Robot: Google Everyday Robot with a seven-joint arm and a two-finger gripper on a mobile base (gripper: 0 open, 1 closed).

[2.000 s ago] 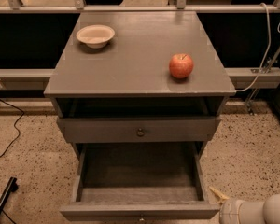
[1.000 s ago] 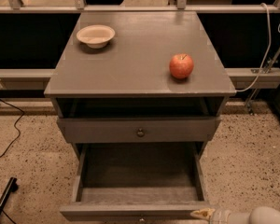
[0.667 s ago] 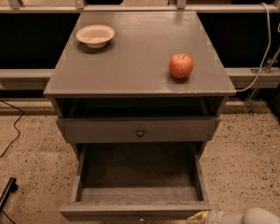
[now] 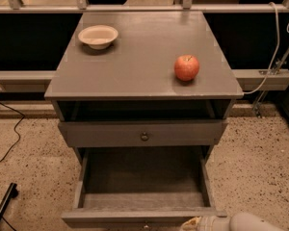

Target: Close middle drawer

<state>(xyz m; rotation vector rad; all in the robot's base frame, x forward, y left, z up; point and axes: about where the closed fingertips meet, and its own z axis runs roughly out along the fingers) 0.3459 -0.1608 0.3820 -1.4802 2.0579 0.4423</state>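
The middle drawer [image 4: 143, 177] is a deep grey box pulled far out of the grey cabinet [image 4: 135, 66]. It is empty inside. Its low front panel [image 4: 135, 217] lies along the bottom edge of the camera view, with the knob barely showing at the centre. My gripper [image 4: 192, 224] comes in from the bottom right, at the right part of that front panel and just in front of it. Only its cream tip and the white arm [image 4: 253, 223] show.
Above the open drawer, another grey drawer front with a round knob [image 4: 144, 136] sticks out slightly. On the cabinet top are a red apple [image 4: 187, 67] and a beige bowl [image 4: 98, 35]. Cables lie on the speckled floor [image 4: 24, 172] at the left. A rail runs behind.
My gripper has moved left along the bottom edge, from beyond the drawer's right corner to its front panel. The drawer has not visibly moved.
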